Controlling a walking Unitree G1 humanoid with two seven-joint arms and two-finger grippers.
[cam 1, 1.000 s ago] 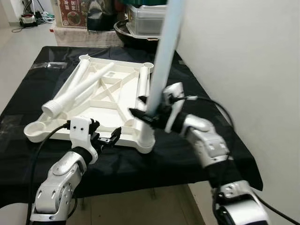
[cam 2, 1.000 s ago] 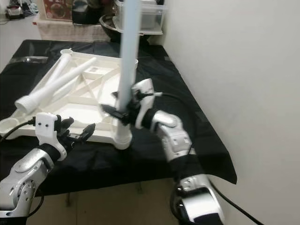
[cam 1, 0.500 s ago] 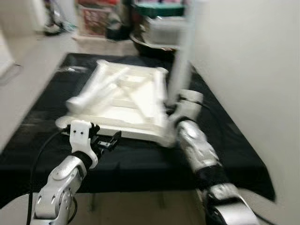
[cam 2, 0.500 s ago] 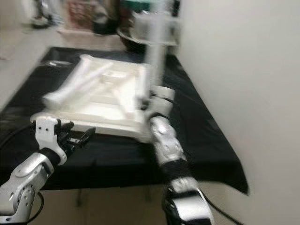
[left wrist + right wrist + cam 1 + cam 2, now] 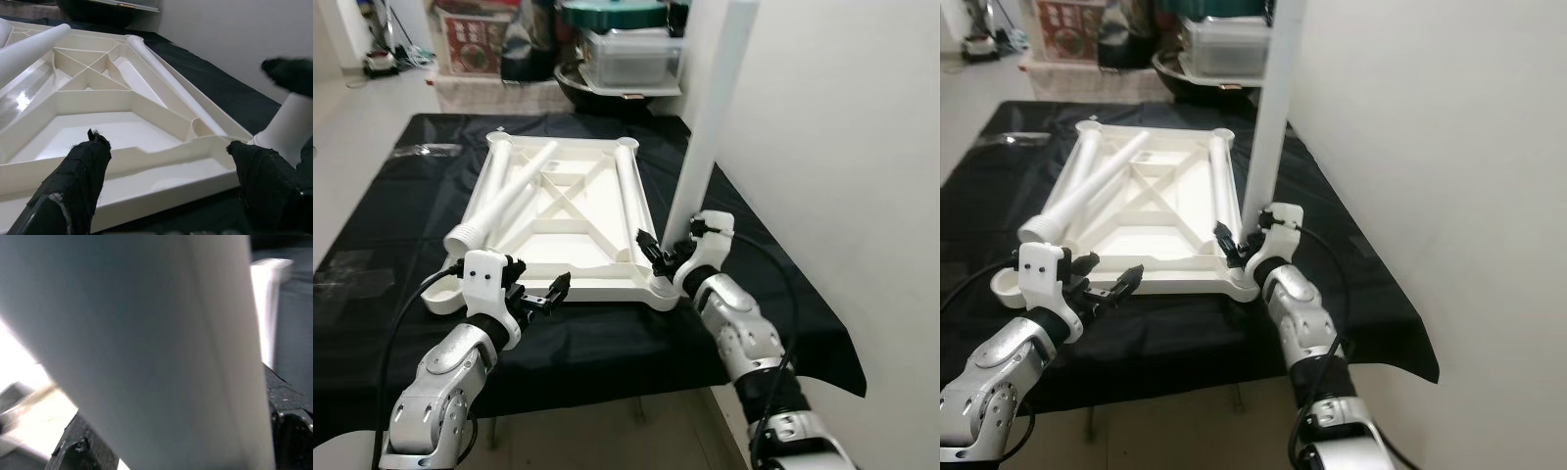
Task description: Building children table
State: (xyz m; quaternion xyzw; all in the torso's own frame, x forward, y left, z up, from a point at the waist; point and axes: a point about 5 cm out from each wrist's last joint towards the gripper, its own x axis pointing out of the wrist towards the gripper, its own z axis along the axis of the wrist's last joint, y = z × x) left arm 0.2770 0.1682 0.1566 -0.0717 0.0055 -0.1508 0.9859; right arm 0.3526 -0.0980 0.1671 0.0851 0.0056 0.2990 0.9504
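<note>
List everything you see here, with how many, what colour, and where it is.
Tabletop: one, white, upside down on the black cloth.
Upright leg: one, white, standing at the tabletop's near right corner.
Loose legs: three, white, lying on the tabletop's underside.
Cloth: one, black, covering the work table.
Storage box: one, clear, behind the table.
Wall: white, to the right.
Left end effector: black fingers open, at the tabletop's near edge.
Right end effector: black fingers around the upright leg's base.
</note>
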